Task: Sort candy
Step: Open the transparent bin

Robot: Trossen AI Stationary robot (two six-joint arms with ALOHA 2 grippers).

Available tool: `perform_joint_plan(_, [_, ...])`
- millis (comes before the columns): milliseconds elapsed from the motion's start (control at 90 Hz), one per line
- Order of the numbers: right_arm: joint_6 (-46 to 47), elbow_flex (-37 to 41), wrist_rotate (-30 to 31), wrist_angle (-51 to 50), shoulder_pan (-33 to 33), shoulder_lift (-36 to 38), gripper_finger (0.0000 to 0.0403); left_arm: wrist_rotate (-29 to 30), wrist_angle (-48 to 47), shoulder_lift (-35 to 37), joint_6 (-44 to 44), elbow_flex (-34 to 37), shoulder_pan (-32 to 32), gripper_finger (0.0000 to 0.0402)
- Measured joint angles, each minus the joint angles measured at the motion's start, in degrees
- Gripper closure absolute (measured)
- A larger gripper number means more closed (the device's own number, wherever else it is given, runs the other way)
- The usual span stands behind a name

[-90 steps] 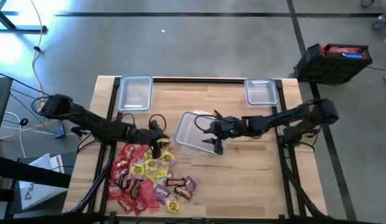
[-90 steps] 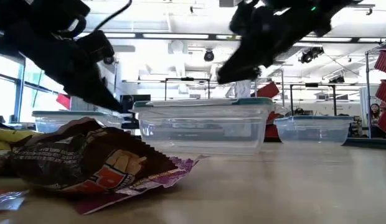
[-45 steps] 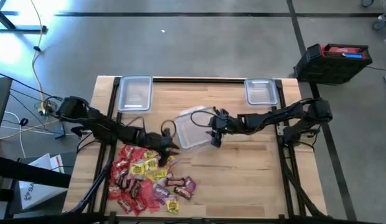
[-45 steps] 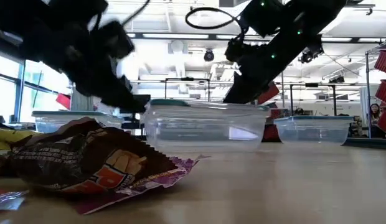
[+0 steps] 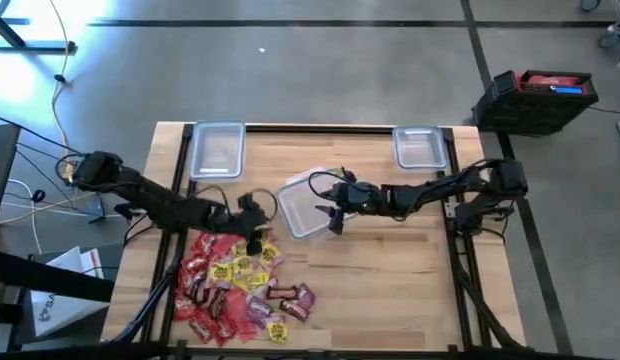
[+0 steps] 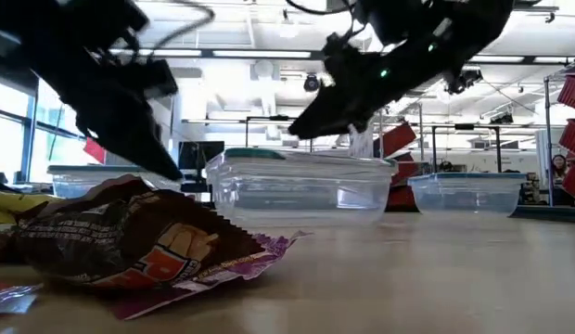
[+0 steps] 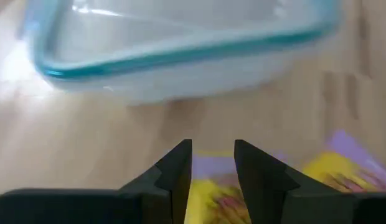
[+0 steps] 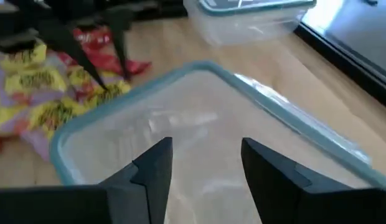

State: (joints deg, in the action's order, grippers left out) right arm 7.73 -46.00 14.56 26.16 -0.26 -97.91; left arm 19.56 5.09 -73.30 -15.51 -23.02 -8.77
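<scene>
High view: left gripper (image 5: 254,225) stretched low from the table's left edge, tip at the upper rim of the candy (image 5: 238,285) heap near the front left. Right gripper (image 5: 330,208) reaching in from the right, over the tilted middle container (image 5: 302,206). Two more containers (image 5: 216,150) at the back.

Low view: both arms as dark shapes above the middle container; candy wrappers close at left.

Left wrist view: fingers (image 7: 174,177) slightly parted, holding nothing, yellow and purple candy beneath.

Right wrist view: fingers (image 8: 152,168) spread wide, empty, over the container's blue-rimmed lid.
</scene>
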Motion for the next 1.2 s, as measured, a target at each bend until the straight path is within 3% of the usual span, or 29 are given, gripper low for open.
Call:
perform_joint_plan(256, [4.3, 0.0, -2.0, 18.8, 0.0, -12.2, 0.0240, -10.6, 9.0, -2.4, 7.7, 3.8, 10.6, 0.0296])
perform_joint_plan(478, [1.2, -0.3, -9.5, 19.1, -1.8, -14.2, 0.0241, -20.4, 17.4, -3.0, 12.6, 4.3, 15.1, 0.0296])
perform_joint_plan(711, [-1.8, -0.2, -16.1, 18.3, -4.3, -14.3, 0.0241, -20.7, 18.9, -4.5, 12.2, 4.3, 15.3, 0.0296])
perform_joint_plan(889, [-2.6, -0.2, -19.6, 18.2, -5.0, -14.3, 0.0241, -17.5, 17.9, -6.2, 13.0, 4.3, 16.5, 0.0296])
perform_joint_plan(1200, [-3.4, -0.1, -21.2, 16.8, -5.4, -14.4, 0.0241, -27.6, 27.5, -12.6, 12.5, 3.9, 16.9, 0.0296])
